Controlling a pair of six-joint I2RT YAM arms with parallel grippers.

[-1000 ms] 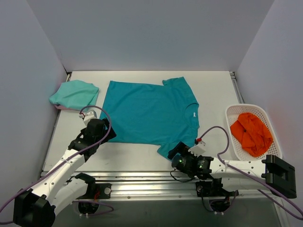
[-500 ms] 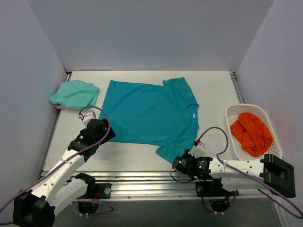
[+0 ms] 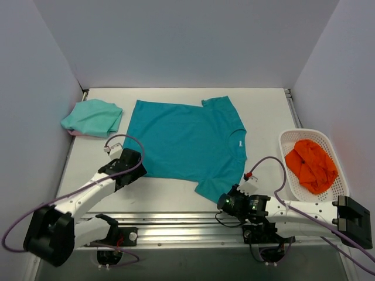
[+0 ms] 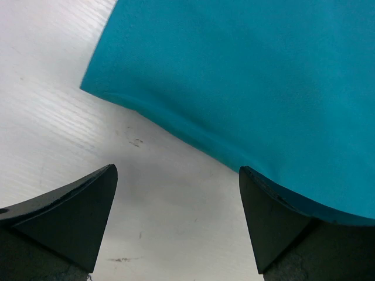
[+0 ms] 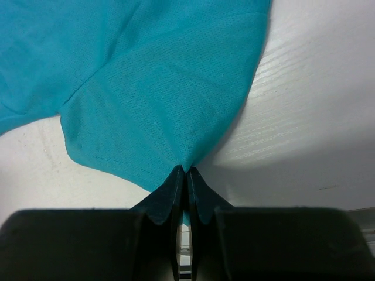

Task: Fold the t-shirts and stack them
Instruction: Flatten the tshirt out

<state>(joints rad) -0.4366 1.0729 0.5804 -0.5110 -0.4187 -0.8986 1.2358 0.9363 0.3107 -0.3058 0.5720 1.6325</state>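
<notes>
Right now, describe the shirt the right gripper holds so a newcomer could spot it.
On the white table, look at the middle: the deep teal t-shirt lies spread flat, its near sleeve pinched in the right gripper. The mint shirt at the far left is paler and bunched, and the orange cloth sits in the basket on the right.

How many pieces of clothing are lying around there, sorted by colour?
deep teal t-shirt: 1, spread flat in the middle of the table
pale mint t-shirt: 1, bundled at the far left
orange cloth: 1, crumpled in the white basket on the right
pink cloth: 1, under the mint t-shirt
Total: at least 4
</notes>
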